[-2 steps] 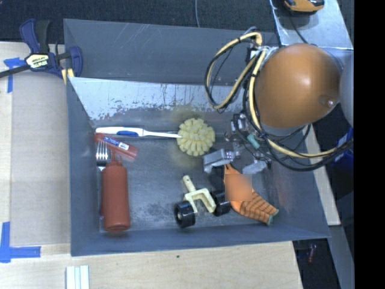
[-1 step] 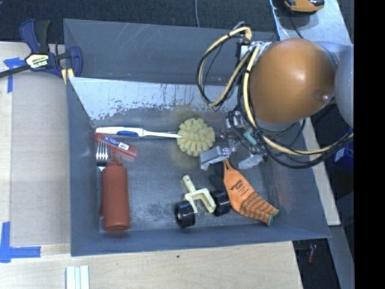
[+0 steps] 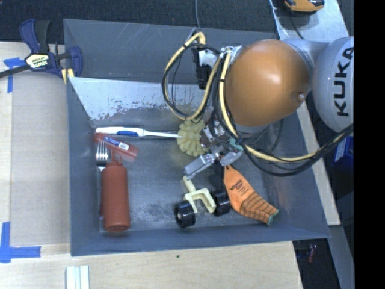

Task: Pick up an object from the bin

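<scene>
Centrally, gripper (image 3: 212, 155) positioned over the grey bin (image 3: 81, 191), just beside a cream ridged fan-shaped piece (image 3: 191, 136) near the bin's middle, cream axle with black wheels (image 3: 195, 205) and orange tool (image 3: 243, 192) nearby, grip state not determinable, toothbrush (image 3: 144, 133) and brown bottle (image 3: 115, 197) laid leftward.

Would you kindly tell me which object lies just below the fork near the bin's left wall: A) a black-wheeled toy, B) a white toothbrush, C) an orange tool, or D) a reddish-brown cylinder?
D: the reddish-brown cylinder lies lengthwise directly below the fork.
</scene>
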`<state>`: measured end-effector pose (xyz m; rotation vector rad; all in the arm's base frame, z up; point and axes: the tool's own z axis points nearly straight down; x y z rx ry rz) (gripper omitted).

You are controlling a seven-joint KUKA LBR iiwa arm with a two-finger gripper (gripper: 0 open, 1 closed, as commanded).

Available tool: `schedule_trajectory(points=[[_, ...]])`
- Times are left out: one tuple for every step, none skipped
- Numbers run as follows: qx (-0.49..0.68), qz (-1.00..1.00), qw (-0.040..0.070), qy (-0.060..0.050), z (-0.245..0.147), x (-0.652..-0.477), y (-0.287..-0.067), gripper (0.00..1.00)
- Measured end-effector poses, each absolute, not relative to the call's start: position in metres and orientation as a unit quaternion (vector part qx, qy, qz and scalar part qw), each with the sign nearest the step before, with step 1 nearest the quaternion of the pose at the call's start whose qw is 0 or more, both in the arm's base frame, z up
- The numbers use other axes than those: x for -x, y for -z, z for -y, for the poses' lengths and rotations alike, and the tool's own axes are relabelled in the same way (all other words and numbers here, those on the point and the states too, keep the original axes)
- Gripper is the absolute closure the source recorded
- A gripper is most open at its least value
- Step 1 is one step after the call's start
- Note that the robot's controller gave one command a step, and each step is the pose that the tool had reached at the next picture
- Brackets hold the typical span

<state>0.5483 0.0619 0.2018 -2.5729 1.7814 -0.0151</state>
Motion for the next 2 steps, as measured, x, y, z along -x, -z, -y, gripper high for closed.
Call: schedule_trajectory(points=[[0.839, -0.544, 0.005, 0.005, -0.055, -0.556, -0.132, 0.0], [0.92, -0.392, 0.006, 0.007, -0.079, -0.552, -0.149, 0.0]])
